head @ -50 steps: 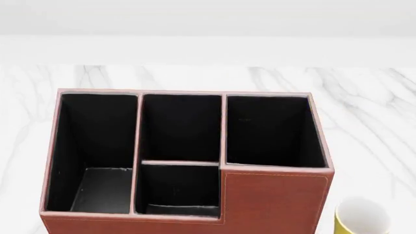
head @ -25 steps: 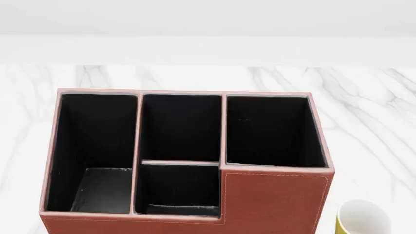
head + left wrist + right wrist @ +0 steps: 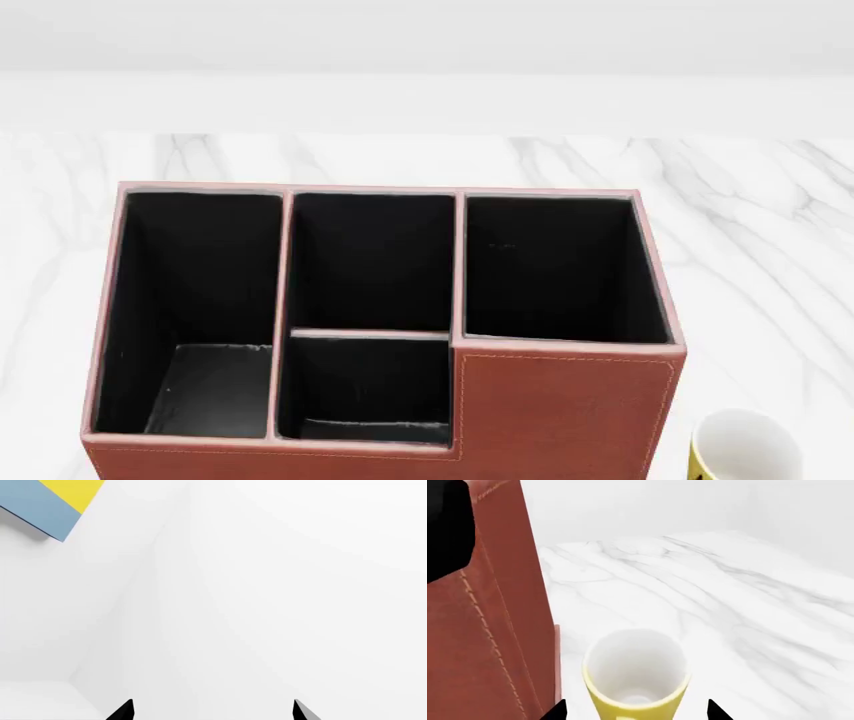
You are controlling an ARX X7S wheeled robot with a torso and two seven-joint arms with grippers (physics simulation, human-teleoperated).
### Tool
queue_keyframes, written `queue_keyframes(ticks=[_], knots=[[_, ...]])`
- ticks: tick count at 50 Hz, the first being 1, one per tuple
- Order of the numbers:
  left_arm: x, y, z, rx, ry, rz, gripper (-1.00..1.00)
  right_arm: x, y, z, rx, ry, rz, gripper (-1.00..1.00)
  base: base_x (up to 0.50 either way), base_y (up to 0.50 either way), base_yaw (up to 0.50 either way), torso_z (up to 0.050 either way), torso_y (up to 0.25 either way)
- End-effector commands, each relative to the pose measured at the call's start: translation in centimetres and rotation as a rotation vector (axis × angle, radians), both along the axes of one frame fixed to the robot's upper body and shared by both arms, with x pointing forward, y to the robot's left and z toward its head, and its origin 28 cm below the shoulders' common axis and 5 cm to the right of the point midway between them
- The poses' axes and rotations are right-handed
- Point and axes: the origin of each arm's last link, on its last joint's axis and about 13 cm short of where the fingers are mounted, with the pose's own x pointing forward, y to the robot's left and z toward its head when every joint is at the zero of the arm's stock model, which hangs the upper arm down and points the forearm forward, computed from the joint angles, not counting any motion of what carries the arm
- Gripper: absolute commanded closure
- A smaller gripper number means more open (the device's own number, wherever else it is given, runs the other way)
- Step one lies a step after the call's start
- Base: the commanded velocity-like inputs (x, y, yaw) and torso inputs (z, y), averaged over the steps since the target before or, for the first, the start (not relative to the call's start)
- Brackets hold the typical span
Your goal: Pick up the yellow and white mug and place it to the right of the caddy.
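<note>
Right wrist view shows the yellow and white mug standing upright, mouth up, directly ahead of the right tool and between the lines of its 2 fingertips, of which only the dark points show at the frame's edge. Those points sit wider apart than the mug's body, so the right tool reads as released; no contact with the mug is visible. The brown caddy rises just beside the mug, a narrow strip of marble bench between them.

Head view has the mug at the caddy's right front corner, on the bench, cut off by the frame's lower edge. So the mug already lies to the right of the caddy, as the task wants. That fits 2 stages: the mug set down and just let go, or the mug at a starting spot on that side with the tool lined up around it. The pictures do not settle which.

Left wrist view shows the left tool with its fingertips spread, facing a blank white surface with nothing between them.
</note>
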Motion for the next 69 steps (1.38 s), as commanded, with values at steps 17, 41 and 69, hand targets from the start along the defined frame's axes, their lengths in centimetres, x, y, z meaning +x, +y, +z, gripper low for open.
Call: queue_keyframes(ticks=[17, 41, 69], knots=[[-0.2, 0.0, 0.0, -0.005, -0.001, -0.005, -1.00, -2.1, 0.0, 5.3, -0.030, -0.171, -0.036, -1.00, 0.00, 0.00, 0.00, 0.000, 0.000], [-0.5, 0.0, -0.1, -0.005, -0.006, -0.001, -1.00, -5.3, 0.6, 13.8, -0.094, -0.453, -0.056, -1.00, 0.00, 0.00, 0.00, 0.000, 0.000], [-0.2, -0.1, 0.0, -0.003, -0.003, -0.005, -1.00, -9.5, 3.2, 19.5, -0.162, -0.685, 0.051, -1.00, 0.00, 0.00, 0.00, 0.000, 0.000]])
